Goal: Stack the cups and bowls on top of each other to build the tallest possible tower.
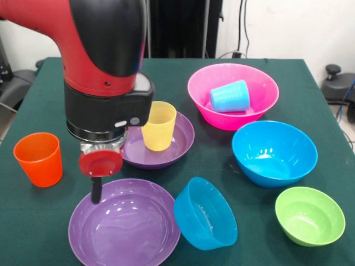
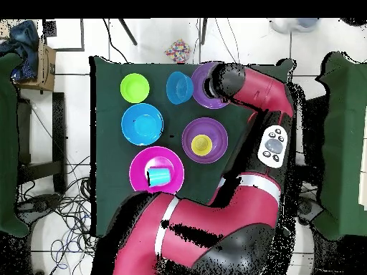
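My gripper (image 1: 96,195) hangs over the far left rim of the near purple bowl (image 1: 125,227), which holds nothing. A pale yellow cup (image 1: 158,126) stands upright in the second purple bowl (image 1: 176,148) behind it. The orange cup (image 1: 37,158) stands alone at the left. A small blue bowl (image 1: 205,213) lies tipped on its side against the near purple bowl. A light blue cup (image 1: 229,96) lies on its side in the pink bowl (image 1: 260,97). The big blue bowl (image 1: 274,152) and the small green bowl (image 1: 309,215) sit upright at the right.
From overhead, the arm covers part of the purple bowl (image 2: 198,97) and hides the orange cup. The green bowl (image 2: 135,87), big blue bowl (image 2: 142,124) and pink bowl (image 2: 172,163) line the cloth's left side. Cables and other green-covered tables surround the table.
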